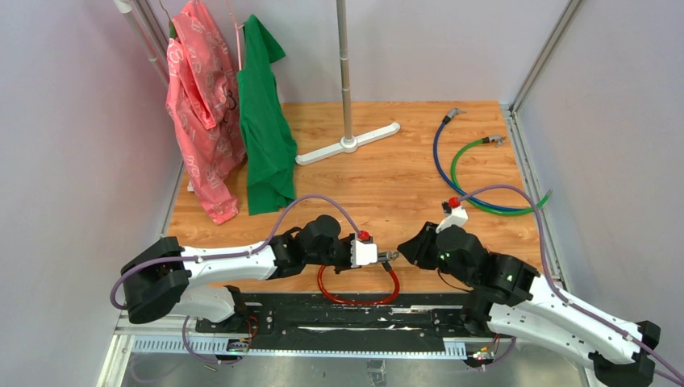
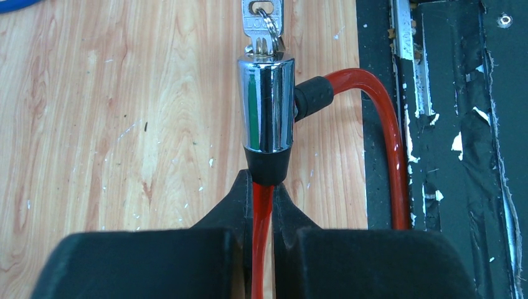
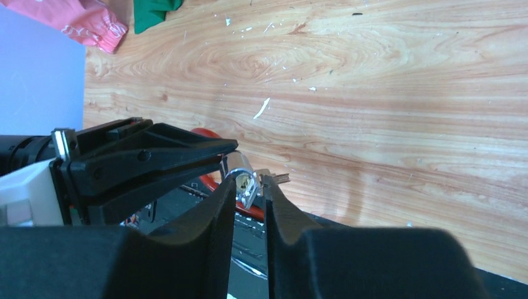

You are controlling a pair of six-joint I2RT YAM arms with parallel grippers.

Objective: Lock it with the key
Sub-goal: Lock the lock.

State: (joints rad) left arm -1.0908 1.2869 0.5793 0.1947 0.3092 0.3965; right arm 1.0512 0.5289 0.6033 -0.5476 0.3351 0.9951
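Observation:
A red cable point(image 2: 386, 124) loops on the wooden floor and ends in a chrome lock barrel point(image 2: 266, 103). The key point(image 2: 261, 25), silvery with a ring, sticks out of the barrel's far end. My left gripper point(image 2: 263, 187) is shut on the red cable just behind the barrel and holds it level above the floor. In the top view the left gripper point(image 1: 373, 256) and my right gripper point(image 1: 403, 251) face each other, with the barrel and key between them. My right gripper point(image 3: 249, 179) is open only narrowly. Its fingertips are close to the key, but not yet on either side of it.
A blue cable point(image 1: 440, 161) and a green cable point(image 1: 464, 181) lie at the back right. A clothes rack's white foot point(image 1: 348, 143) stands at the back centre. A pink garment point(image 1: 202, 105) and a green garment point(image 1: 262, 121) hang at the back left. The black base rail point(image 1: 323, 318) runs along the near edge.

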